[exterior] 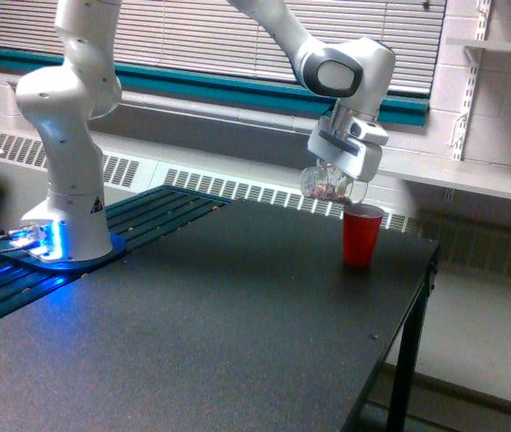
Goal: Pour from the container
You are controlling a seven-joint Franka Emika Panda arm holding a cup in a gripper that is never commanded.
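The container [330,185] is a small clear cup with brownish-pink bits showing through its wall. My gripper [336,178] is shut on it and holds it tipped in the air, its mouth leaning toward the exterior view's right. It hangs just above and slightly left of the rim of an opaque red cup [362,234]. The red cup stands upright on the dark table [201,333] near its far right corner. No bits can be seen falling.
The arm's white base [68,207] stands at the exterior view's left on a blue-lit plate. The table's right edge [417,297] drops off close to the red cup. A radiator grille and window blinds run behind; a white shelf [471,175] is at the right.
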